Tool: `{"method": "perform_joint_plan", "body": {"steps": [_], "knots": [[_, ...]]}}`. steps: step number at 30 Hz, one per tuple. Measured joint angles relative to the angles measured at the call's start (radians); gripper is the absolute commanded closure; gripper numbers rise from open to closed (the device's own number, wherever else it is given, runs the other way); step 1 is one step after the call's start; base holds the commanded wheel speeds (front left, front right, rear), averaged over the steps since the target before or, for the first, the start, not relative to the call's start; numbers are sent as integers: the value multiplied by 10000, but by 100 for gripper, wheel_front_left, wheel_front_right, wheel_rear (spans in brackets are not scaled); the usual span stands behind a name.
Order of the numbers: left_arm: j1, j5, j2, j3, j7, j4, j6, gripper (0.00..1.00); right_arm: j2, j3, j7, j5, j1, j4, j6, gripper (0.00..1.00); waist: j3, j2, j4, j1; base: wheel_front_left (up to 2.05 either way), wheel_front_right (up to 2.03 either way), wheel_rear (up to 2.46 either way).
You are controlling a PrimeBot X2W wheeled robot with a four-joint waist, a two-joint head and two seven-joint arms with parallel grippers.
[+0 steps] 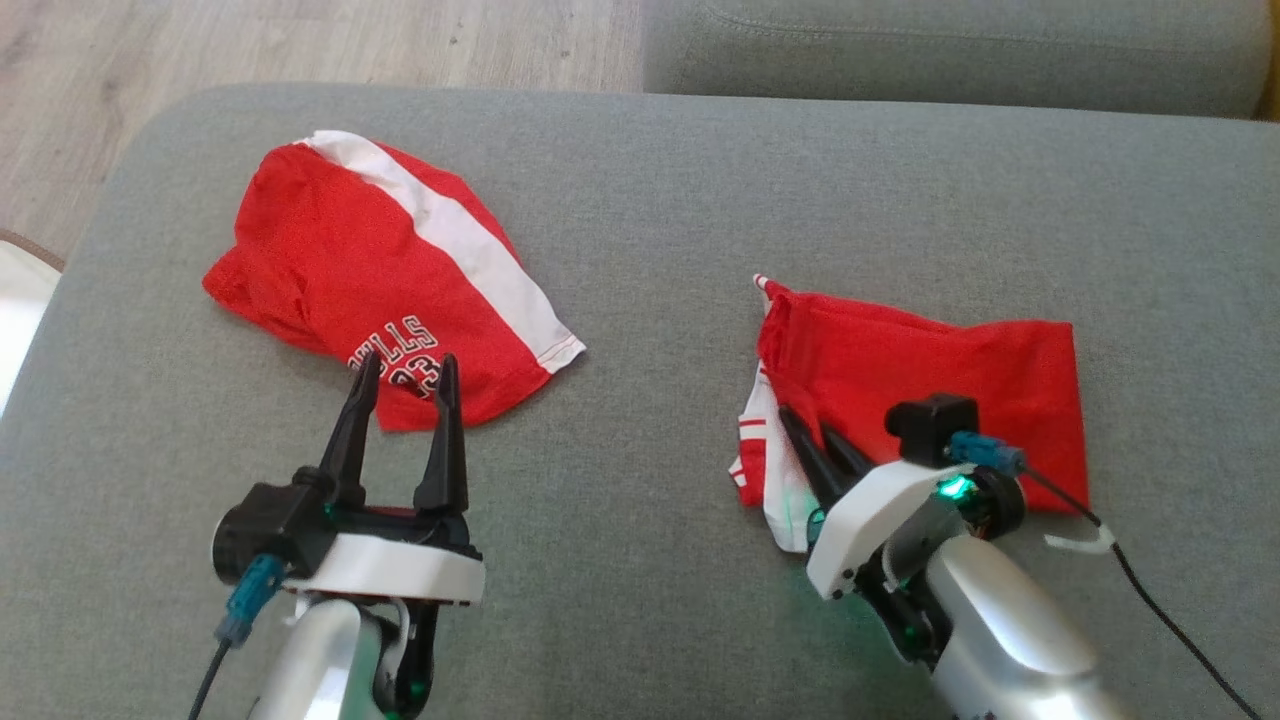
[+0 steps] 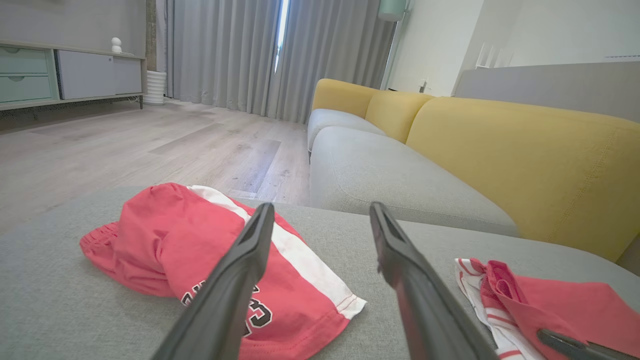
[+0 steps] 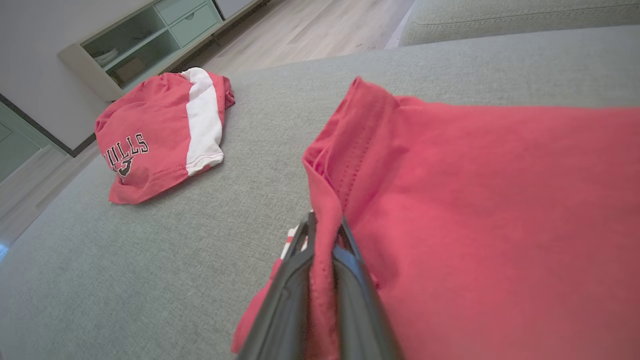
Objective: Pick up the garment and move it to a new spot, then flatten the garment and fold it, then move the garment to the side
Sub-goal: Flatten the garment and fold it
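Hard to say what cut the folded red cloth garment [image 1: 930,360] has: in the head view its near edge disappears under the right gripper [image 1: 806,422] and the pale wrist behind it, and in the right wrist view the red cloth [image 3: 475,200] runs off the right and bottom edges. A white-and-red striped part peeks out from beneath at its left side, half covered by the fingers. The right gripper [image 3: 326,222] is pinched together on a raised fold at the garment's left edge, with red cloth squeezed between the two dark fingers. The garment lies folded and mostly flat, with a stitched hem standing up along that fold, on the right half of the broad grey fabric cushion [image 1: 640,200]. Over on the left half, well apart, lies a second red cloth piece with a broad white stripe [image 1: 340,260]; its black-and-white lettering is partly masked by the left gripper [image 1: 408,362], whose fingers stand wide apart with nothing held between them, their tips over that piece's near corner. In the left wrist view those spread fingers [image 2: 321,207] frame that piece's white-striped edge and the grey cushion beyond it. A black cable [image 1: 1160,600] trails off the right wrist. Beyond the cushion sit a grey sofa seat with a yellow sofa back [image 2: 525,160] and a pale wooden floor [image 1: 300,40].
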Motion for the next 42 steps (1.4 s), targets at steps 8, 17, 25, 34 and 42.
{"method": "perform_joint_plan", "body": {"steps": [8,17,25,34,42], "knots": [[-210,6,0,-40,0,71,-12,0,-4,1563,-1032,1114,-270,105,0,0,57,0,-296,0,0,0,0],[-122,6,0,132,0,-98,-23,0,2,658,-2031,-151,-1419,98,2,0,-377,0,-943,-1,0,0,0],[202,6,0,372,0,-401,25,0,-660,-1829,-2220,-2474,-1142,-625,2,0,-743,0,-1641,-2,0,0,0],[676,280,0,337,0,-671,44,0,-460,-4205,-2230,-3651,1381,-2884,2,0,-975,0,-2057,-2,0,0,0],[1263,265,4,355,0,-759,196,0,-10,-4612,-2230,-3898,2470,-3689,2,0,-998,0,-2084,-2,0,0,0]]}}
